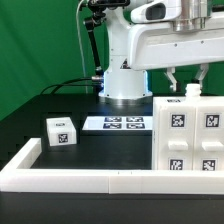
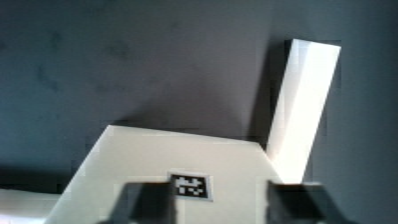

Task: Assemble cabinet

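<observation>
**Green wall, black table, white cabinet**

Outside view: a green curtain hangs behind a black table [image 1: 30,115]. The white cabinet [image 1: 190,135] stands at the exterior view's right, with square tags on its front. The tool [image 1: 187,82] hangs just above it, fingers partly open, holding nothing. A small drawer block [image 1: 60,131] sits well apart at the exterior view's left, near the marker board [image 1: 113,124]. A low white rail [image 1: 60,178] runs along the front.

Wrist view: the table looks dark. The tool [image 2: 217,205] has its fingers partly open, with a tag [image 2: 191,185] on a white part between them.
</observation>
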Tool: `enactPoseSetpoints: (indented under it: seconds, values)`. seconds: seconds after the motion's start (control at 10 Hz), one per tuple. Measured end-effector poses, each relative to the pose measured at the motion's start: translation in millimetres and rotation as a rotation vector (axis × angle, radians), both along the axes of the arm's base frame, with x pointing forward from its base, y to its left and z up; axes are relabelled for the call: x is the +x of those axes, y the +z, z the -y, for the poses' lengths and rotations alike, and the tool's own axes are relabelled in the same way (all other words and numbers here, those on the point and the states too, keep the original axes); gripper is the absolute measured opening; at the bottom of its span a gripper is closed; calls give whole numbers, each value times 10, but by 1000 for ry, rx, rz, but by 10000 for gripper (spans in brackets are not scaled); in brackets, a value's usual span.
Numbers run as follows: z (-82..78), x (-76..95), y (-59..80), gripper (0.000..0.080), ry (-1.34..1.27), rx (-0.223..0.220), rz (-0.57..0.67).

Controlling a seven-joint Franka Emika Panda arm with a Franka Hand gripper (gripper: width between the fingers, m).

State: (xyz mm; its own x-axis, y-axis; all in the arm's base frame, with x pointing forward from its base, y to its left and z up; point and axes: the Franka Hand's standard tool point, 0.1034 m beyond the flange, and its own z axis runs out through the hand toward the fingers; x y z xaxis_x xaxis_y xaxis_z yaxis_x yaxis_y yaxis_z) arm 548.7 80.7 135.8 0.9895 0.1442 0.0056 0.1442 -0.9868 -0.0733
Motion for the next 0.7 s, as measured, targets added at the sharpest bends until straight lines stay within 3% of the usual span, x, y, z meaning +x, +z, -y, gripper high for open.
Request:
enactPoseSetpoints:
  seconds: [0.1,0.2,0.3,0.4,0.5,0.7]
  values:
    - [-1,-23,-22,411,0,-1,-1]
    - [3,-170,-141,547,3,-5,-9]
    - [69,-334,-229,547,25,-9,-17]
    - [192,-497,-288,721,50,-15,-17]
    - [330,-638,-330,775,75,-19,-15]
    - [723,-864,-466,795,149,-32,4]
